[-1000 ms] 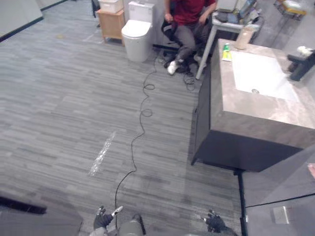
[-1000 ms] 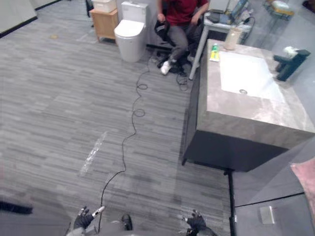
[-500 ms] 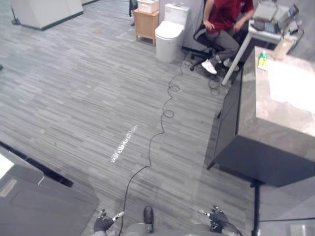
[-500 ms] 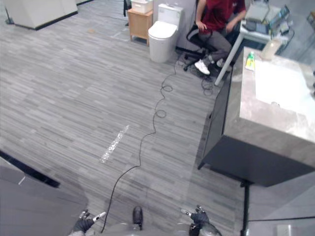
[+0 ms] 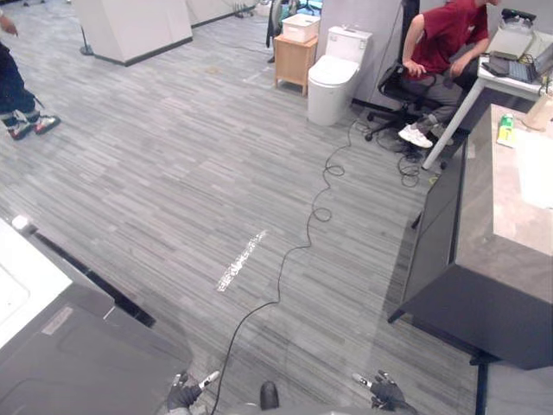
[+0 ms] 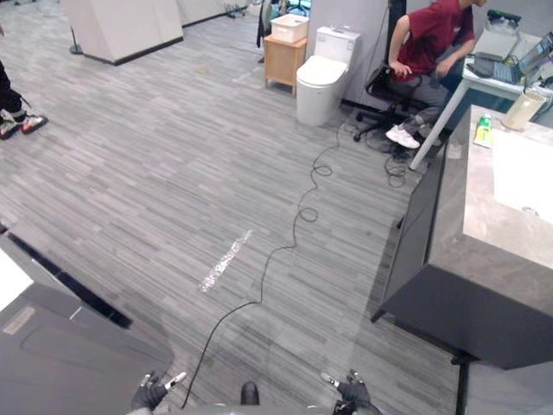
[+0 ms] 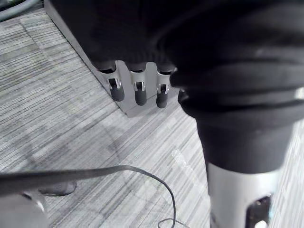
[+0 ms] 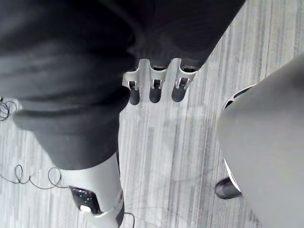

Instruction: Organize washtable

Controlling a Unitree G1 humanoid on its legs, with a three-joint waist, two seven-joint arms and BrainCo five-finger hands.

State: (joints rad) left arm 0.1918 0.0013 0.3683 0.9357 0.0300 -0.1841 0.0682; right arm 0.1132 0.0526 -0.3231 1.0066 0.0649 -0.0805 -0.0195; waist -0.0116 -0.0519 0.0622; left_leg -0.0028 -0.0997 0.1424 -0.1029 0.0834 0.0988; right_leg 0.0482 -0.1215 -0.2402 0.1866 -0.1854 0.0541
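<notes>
The washtable (image 5: 505, 242), a dark cabinet with a grey stone top, stands at the right edge. A white basin (image 6: 529, 162) is set into the top. A green tube (image 6: 482, 131) and a pale jar (image 6: 523, 111) lie at its far end. My left hand (image 5: 183, 393) and right hand (image 5: 385, 394) hang low at the bottom edge over the floor, well away from the washtable. In the wrist views the left fingers (image 7: 137, 92) and right fingers (image 8: 153, 88) are relaxed and hold nothing.
A white toilet (image 5: 334, 73) and a small wooden cabinet (image 5: 296, 50) stand at the back. A person in red sits on a chair (image 5: 441, 47) by a white desk (image 5: 510, 82). Another person's legs (image 5: 19, 95) show far left. A grey unit (image 5: 69, 346) fills the lower left.
The camera has swung to the left, so the washtable has slid to the right edge and a grey unit has come in at lower left. Both hands still hang low.
</notes>
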